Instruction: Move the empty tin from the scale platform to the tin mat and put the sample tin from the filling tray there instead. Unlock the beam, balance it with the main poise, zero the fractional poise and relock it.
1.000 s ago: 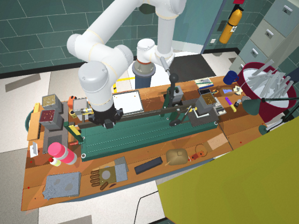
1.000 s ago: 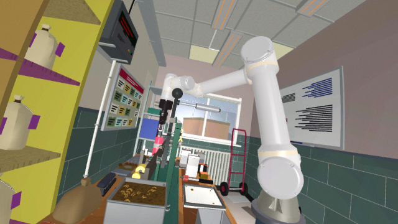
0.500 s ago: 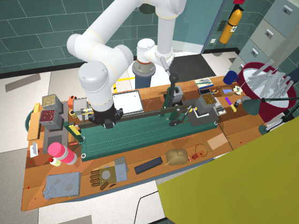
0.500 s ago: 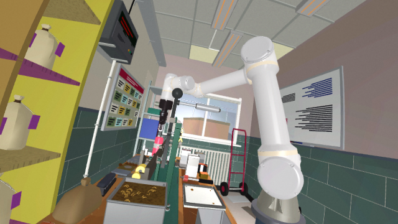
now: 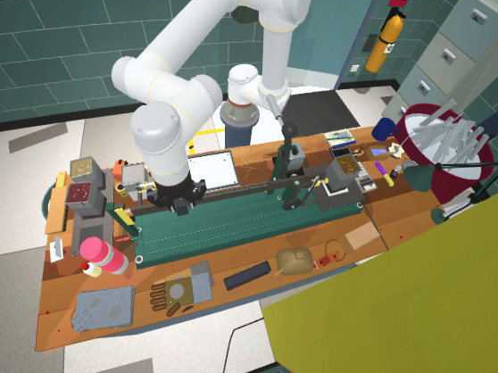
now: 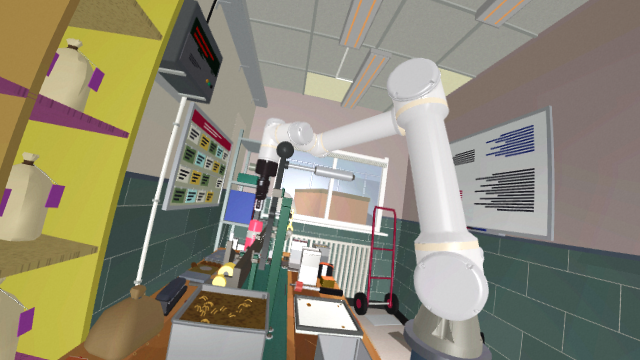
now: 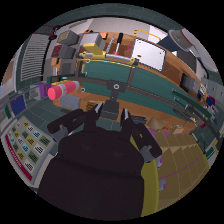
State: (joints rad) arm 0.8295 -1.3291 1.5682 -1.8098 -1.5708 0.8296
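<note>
The green beam scale (image 5: 241,225) runs along the middle of the workbench, with a tin of golden sample (image 5: 346,170) on its platform at the right end. An empty grey tin (image 5: 132,174) stands near the left end behind the beam. The dark beam (image 7: 145,93) carries a grey sliding poise (image 7: 110,109) near its left end, and a yellow fractional poise (image 7: 93,50) sits on the thinner bar behind. The black-knobbed lock lever (image 5: 289,136) rises toward the beam's right end. My gripper (image 7: 111,112) hangs over the grey poise with its fingers on either side, and it is open and holds nothing.
A white mat (image 5: 213,170) lies behind the scale. Two more tins (image 5: 81,184) stand on a tray at the left end, and a pink bottle (image 5: 104,254) stands in front. A red bin of scrap (image 5: 446,147) and a desk lamp (image 5: 419,176) crowd the right end.
</note>
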